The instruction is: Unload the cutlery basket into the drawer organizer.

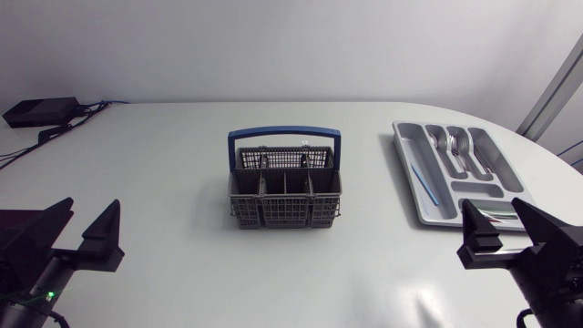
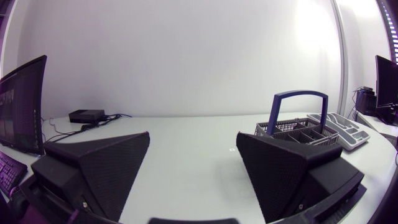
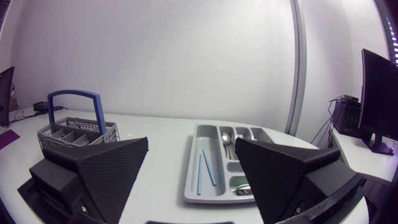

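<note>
At 7 o'clock on the table (image 1: pixel 182 155), left gripper (image 1: pixel 93 206): fingers spread wide apart, gripping nothing. At 5 o'clock, right gripper (image 1: pixel 492 206): same condition. Cutlery basket (image 1: pixel 282 214) stands upright at centre, blue handle (image 1: pixel 284 133) raised. Drawer organizer (image 1: pixel 407 159) lies at 3 o'clock from the basket, near the right gripper, containing spoons (image 1: pixel 460 146) and a blue stick (image 1: pixel 424 178).

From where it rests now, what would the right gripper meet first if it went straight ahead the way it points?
Most likely the organizer, whose near end lies straight ahead of the open right gripper. Height is unclear, so it might instead pass just over the rim.
</note>
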